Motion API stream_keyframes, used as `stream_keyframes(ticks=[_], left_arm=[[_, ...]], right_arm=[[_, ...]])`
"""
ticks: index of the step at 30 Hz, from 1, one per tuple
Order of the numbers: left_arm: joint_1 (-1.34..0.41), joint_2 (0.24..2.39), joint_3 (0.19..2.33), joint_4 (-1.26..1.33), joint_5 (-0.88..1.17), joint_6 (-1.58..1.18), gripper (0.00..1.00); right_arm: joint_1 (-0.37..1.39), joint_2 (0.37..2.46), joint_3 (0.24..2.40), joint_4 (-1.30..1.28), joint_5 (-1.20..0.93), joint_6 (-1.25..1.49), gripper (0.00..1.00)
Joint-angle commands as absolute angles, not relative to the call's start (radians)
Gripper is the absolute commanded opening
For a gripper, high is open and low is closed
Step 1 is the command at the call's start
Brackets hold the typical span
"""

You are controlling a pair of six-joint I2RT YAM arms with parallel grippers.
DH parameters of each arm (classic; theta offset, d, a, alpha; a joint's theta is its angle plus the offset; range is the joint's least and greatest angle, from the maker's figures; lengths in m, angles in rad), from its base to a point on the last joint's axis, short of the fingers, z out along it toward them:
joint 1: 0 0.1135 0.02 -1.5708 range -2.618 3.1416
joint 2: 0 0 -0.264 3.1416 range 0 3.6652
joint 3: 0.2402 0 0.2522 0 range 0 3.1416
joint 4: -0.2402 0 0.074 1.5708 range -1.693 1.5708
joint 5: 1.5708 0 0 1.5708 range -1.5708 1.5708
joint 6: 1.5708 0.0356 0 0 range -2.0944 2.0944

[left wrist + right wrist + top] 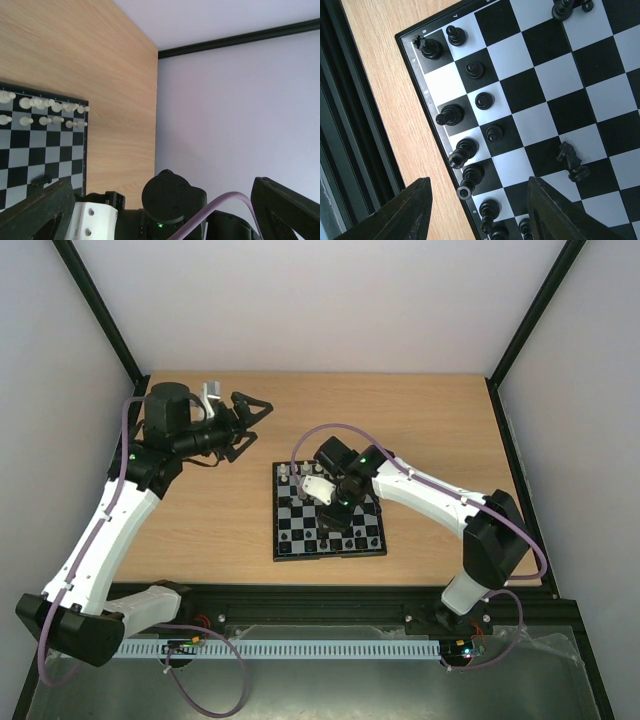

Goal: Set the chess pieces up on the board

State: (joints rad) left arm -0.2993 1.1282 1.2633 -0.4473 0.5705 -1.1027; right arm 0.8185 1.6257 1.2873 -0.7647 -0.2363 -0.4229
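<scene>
The board (277, 540) lies at the table's middle, with white chess pieces (300, 473) along its far edge and black ones (330, 541) along its near edge. My right gripper (336, 520) hovers over the near part of the board. In the right wrist view the right gripper (480, 210) is open above the black pieces (465, 152) that line the board's edge (427, 110), and it holds nothing. A black knight (571, 160) lies on its side a few squares in. My left gripper (258, 423) is open and empty above the table's far left. In the left wrist view, two rows of white pieces (47, 112) stand on the board (30, 155).
The black frame posts and pale walls enclose the table on three sides. The right arm's wrist joint (172, 200) shows between the left gripper's fingers (42, 210) in the left wrist view. Bare wood (200, 530) surrounds the board.
</scene>
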Motion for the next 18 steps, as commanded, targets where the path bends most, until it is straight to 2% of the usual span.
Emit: stream_keyframes(ticks=[1,6,10,12,18], left_arm=[[-0.316,1.126,1.286,-0.426,0.61,-1.082,0.99],[-0.363,1.085,1.26,-0.402,0.432,-0.88,0.99],[-0.364,1.022,1.075,-0.306,0.384,-0.54,0.99],[-0.375,1.035,1.007,-0.344,0.306,-0.444,0.99],[-0.444,0.969,0.818,-0.238,0.095,-0.332,0.99]], right_arm=[[0.815,1.638,1.303,-0.801,-0.258,-0.413,0.54],[0.798,1.606,1.279,-0.782,-0.277,-0.418,0.54],[0.747,1.579,1.256,-0.75,-0.315,-0.433,0.53],[0.704,1.558,1.24,-0.717,-0.337,-0.449,0.53],[0.608,1.54,1.157,-0.593,-0.352,-0.512,0.52]])
